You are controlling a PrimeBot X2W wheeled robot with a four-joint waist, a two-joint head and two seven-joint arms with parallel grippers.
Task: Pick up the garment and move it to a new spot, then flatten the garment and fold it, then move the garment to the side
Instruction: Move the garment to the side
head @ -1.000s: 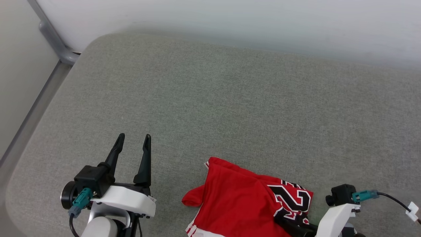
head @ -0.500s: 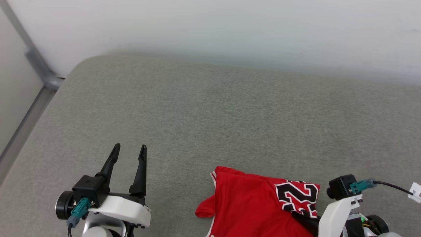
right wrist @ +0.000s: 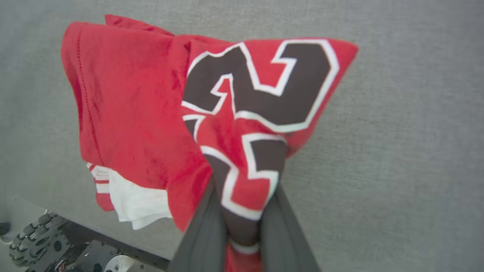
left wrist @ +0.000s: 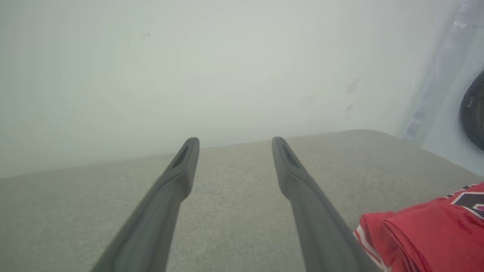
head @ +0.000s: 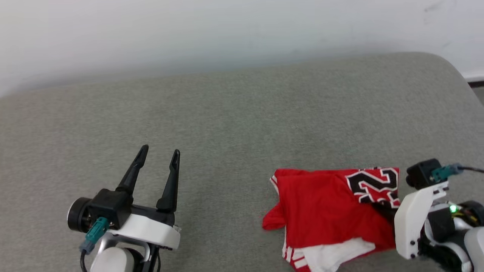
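The garment, a red jersey with a black white-edged number and a white sleeve peeking out below, lies bunched on the grey cushion at the lower right of the head view. My right gripper is shut on its printed edge; in the right wrist view the fingers pinch a fold of the garment and their tips are hidden by cloth. My left gripper hovers open over bare cushion at the lower left, well apart from the jersey. The left wrist view has the open gripper and the garment at its lower right.
A pale wall runs behind the cushion, whose rounded far right corner is in view. The robot's wheeled base sits below the cushion's near edge. A dark round object stands beyond the cushion's right end.
The head camera has swung to the right, so the left rail has left the picture. The right gripper has carried the garment up and rightward, and a white sleeve now shows beneath it.
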